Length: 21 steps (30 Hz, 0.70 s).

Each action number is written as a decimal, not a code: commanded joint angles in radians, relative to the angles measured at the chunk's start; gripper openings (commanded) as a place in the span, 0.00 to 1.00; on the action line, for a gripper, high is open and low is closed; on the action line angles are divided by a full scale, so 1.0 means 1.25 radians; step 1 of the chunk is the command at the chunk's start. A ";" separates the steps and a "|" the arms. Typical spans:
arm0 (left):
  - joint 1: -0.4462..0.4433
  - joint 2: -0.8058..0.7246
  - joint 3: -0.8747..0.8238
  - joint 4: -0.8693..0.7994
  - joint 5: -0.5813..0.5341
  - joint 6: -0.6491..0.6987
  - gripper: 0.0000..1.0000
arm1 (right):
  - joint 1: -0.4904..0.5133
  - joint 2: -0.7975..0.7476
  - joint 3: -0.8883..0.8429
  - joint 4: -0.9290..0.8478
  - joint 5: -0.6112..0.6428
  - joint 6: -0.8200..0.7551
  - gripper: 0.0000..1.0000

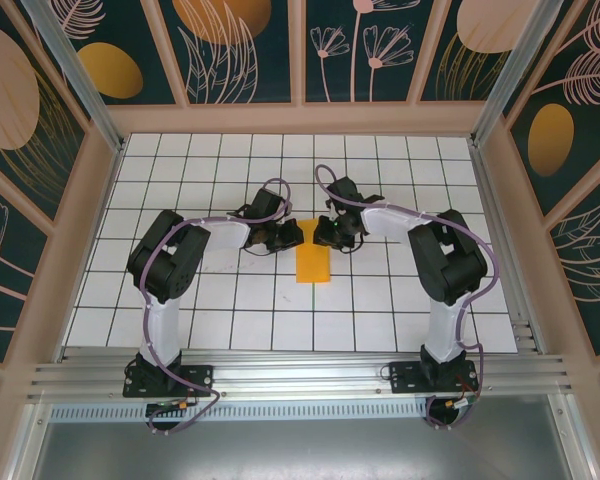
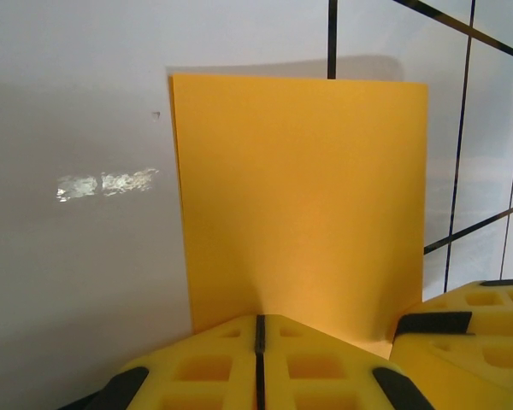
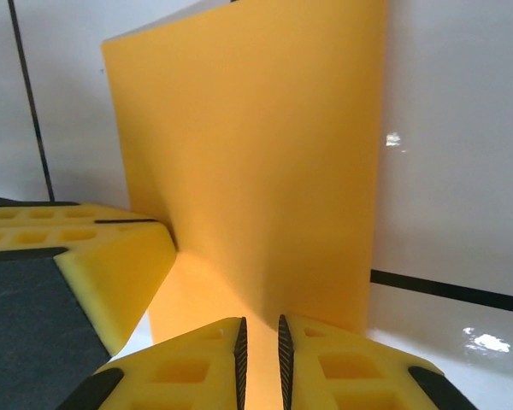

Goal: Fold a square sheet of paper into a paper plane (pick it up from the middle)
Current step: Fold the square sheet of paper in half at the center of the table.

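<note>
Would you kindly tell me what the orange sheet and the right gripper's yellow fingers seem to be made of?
Orange sheet: thin matte paper, seemingly; crisp edges, no glare. Right gripper's fingers: yellow moulded plastic or rubber, uncertain; recessed pockets, dull surface.

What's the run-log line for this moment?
stage: sheet folded to rectangle, on table | left pincer: shut at sheet's far edge | right pincer: closing on sheet's far edge

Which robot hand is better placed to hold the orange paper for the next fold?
Probably left: the left hand is shut tight on the paper at its edge, while the right hand shows a thin gap around it.
</note>
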 commanded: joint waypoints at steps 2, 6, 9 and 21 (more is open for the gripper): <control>0.001 0.088 -0.034 -0.087 -0.108 0.024 0.09 | 0.001 0.013 -0.026 -0.017 0.040 -0.010 0.20; 0.001 0.090 -0.035 -0.087 -0.109 0.023 0.09 | -0.001 0.020 -0.038 -0.011 0.045 -0.014 0.19; 0.001 0.090 -0.037 -0.087 -0.111 0.025 0.09 | -0.006 0.025 -0.048 -0.007 0.052 -0.016 0.19; 0.000 0.085 -0.042 -0.082 -0.114 0.022 0.08 | -0.005 -0.056 -0.049 0.015 -0.063 -0.029 0.18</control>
